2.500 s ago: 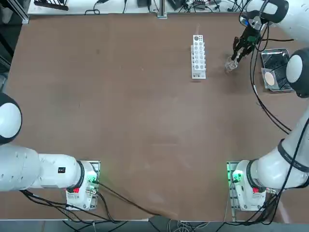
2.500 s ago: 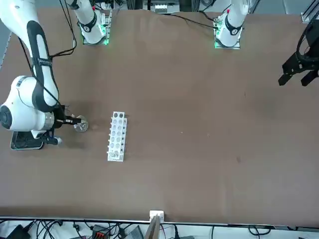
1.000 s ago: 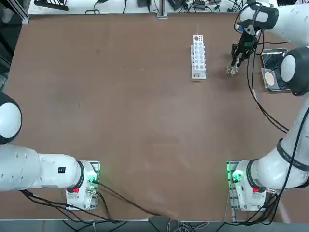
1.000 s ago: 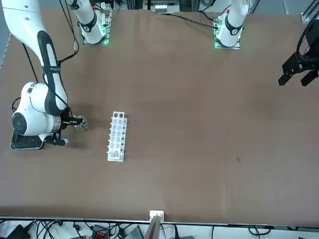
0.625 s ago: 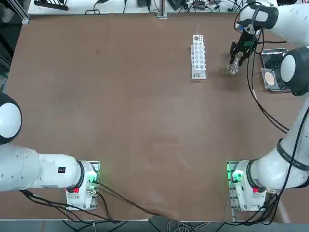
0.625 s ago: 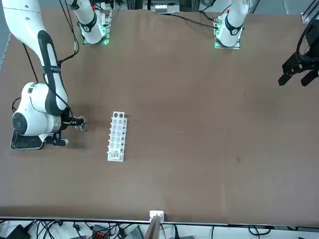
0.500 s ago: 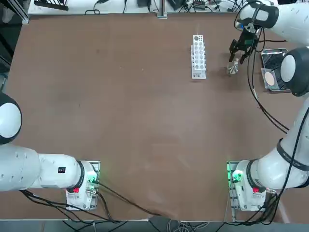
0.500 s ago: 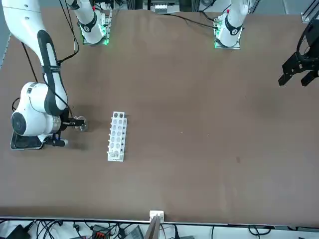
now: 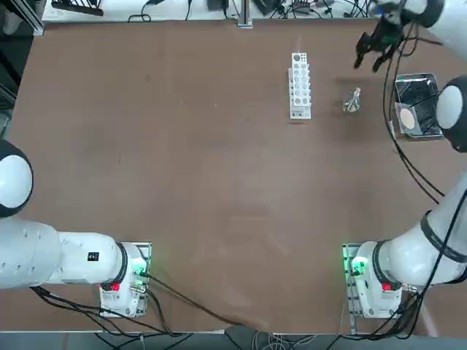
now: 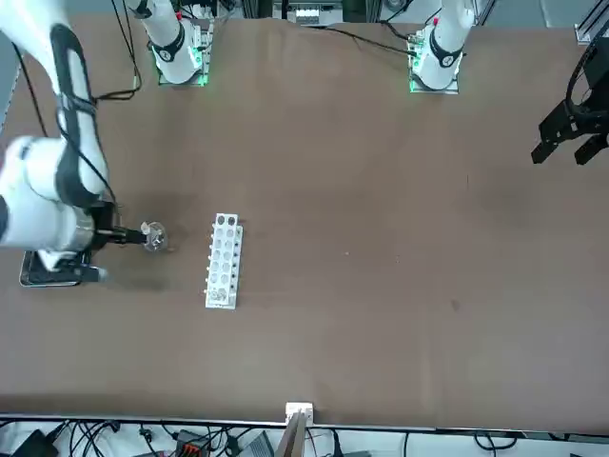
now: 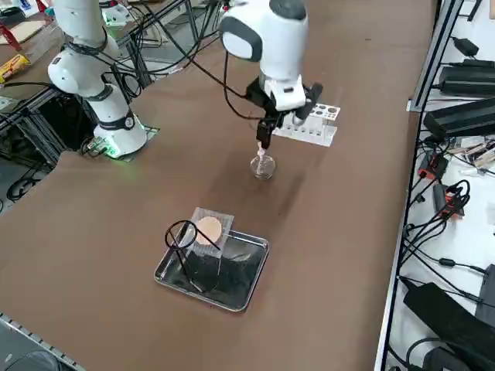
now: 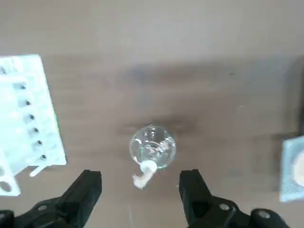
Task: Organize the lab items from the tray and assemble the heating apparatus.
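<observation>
A wide brown table [image 9: 219,182] fills the top and front views, its matte top marked by a few faint scuffs. Along its far edge in the top view runs a pale strip crowded with black cables [image 9: 292,9], and a dark frame post [image 9: 22,18] stands at the far left corner. In the front view more cables [image 10: 143,440] lie on the white bench below the table's near edge. The right side view shows black boxes [image 11: 464,116] and tangled leads [image 11: 445,201] on a white bench beside the table's edge, and metal framing [image 11: 46,108] behind it
</observation>
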`<state>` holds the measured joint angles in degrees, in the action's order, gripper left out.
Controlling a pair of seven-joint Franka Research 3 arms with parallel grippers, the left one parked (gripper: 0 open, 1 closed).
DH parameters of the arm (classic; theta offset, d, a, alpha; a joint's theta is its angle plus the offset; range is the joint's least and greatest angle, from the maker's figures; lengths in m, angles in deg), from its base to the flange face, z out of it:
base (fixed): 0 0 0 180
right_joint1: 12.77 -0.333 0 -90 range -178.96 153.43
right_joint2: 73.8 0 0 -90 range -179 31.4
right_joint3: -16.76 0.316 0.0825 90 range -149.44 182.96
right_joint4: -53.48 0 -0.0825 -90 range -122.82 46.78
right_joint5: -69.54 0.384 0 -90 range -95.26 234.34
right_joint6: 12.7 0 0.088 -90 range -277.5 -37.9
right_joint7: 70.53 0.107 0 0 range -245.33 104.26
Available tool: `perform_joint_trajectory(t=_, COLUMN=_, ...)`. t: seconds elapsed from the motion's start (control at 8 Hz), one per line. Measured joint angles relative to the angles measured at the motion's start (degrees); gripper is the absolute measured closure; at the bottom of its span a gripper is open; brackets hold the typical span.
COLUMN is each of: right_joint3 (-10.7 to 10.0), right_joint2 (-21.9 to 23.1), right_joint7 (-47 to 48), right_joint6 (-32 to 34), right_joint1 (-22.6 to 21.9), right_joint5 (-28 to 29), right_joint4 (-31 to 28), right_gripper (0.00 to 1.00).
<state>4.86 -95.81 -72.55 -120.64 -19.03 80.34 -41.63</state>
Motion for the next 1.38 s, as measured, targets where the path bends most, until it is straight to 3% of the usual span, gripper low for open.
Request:
perform_joint_trajectory(t=0.38, right_joint3=-5.71, right_joint2=7.64, right_joint7=-0.02, right_joint6=0.20, right_joint1=2.79, right_joint5=-0.06, right_joint4=-0.66, right_gripper=0.00)
perform_joint_trajectory(t=0.5, right_joint3=-6.51, right_joint2=9.09, right_joint7=-0.03, right_joint6=-1.10, right_joint1=4.90, right_joint5=0.00, right_joint4=-1.97, right_gripper=0.00)
perform_joint_trajectory(t=0.88, right_joint3=-6.82, right_joint2=9.81, right_joint7=-0.08, right_joint6=-7.76, right_joint1=11.72, right_joint5=1.08, right_joint4=-7.28, right_gripper=0.06)
perform_joint_trajectory(t=1.38, right_joint3=-6.88, right_joint2=7.47, right_joint7=-9.70, right_joint6=-9.59, right_joint1=21.20, right_joint5=10.45, right_joint4=-9.96, right_gripper=0.10)
